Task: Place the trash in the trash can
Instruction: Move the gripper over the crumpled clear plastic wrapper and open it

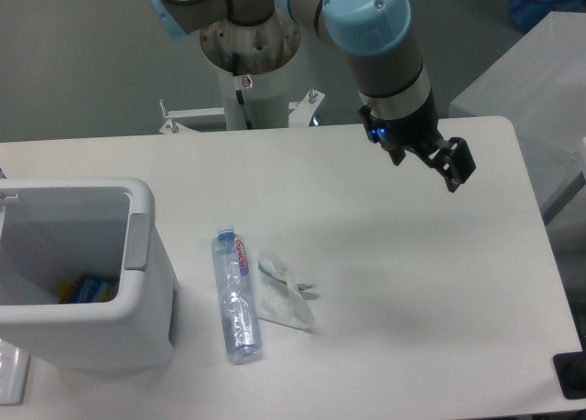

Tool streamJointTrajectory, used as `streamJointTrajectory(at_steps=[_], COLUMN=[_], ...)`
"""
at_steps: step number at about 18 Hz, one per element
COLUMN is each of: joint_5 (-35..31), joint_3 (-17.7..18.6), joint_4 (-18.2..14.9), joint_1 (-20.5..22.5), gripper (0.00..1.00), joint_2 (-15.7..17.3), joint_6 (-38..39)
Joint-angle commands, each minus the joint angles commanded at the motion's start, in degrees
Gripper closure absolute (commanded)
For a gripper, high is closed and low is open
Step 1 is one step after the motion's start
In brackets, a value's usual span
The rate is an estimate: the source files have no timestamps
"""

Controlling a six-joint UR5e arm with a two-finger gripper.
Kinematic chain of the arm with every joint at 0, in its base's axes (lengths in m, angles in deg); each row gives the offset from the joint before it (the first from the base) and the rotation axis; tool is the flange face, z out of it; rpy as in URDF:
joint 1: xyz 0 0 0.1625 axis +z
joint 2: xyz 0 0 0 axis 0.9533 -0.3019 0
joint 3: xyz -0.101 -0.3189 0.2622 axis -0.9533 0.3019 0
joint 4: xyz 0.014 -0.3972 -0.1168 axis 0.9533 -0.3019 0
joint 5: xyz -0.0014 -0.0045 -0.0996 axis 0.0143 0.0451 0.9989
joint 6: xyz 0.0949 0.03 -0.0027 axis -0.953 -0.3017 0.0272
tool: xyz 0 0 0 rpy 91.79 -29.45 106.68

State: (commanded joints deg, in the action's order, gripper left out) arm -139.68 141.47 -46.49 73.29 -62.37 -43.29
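Neither piece of trash is in the trash can yet, so as far as this view shows the task has everything left to do. The bottle (235,294) lies flat on the white bench (412,283) at lower centre of the frame, its blue cap pointing toward the top of the picture and its red label just below the cap. The wrapper (284,295) sits just beside it on the right, crumpled, with a small green bit showing at its upper edge; whether the two touch is hard to tell.

The trash can (137,255) stands at the lower left, just left of the bottle, its opening facing up. Something blue and yellow shows at the bottom inside it — I cannot tell what it is.

The end effector (455,168) hangs in the upper right of the frame, well apart from both items and from the trash can, and it carries nothing. Its dark fingers (462,155) point down and to the right; from this angle I cannot tell whether they stand apart or together.

By my judgement two full pick-and-drop rounds remain — one for the bottle, one for the wrapper.
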Motion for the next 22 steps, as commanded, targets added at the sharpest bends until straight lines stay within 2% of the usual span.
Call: streamJointTrajectory(at_steps=[7,10,12,14,16,18,22], joint_5=[4.49,6.24,10.96,16.59,18.54,21.17,24.87], joint_3=[-0.62,-0.26,0.00,0.44,0.70,0.53,0.96], joint_4=[0.09,0.18,1.05,4.46,7.29,7.99,8.09], joint_1=[-0.44,-0.53,-0.61,-0.53,-0.70,-2.36,-3.77], gripper=[0.00,0.00,0.00,0.00,0.00,0.00,0.00], joint_2=[-0.53,-2.36,-2.99,-3.95,-4.66,-5.80,-7.82], joint_6=[6.58,8.08,10.88,15.19,23.42,30.91,38.30])
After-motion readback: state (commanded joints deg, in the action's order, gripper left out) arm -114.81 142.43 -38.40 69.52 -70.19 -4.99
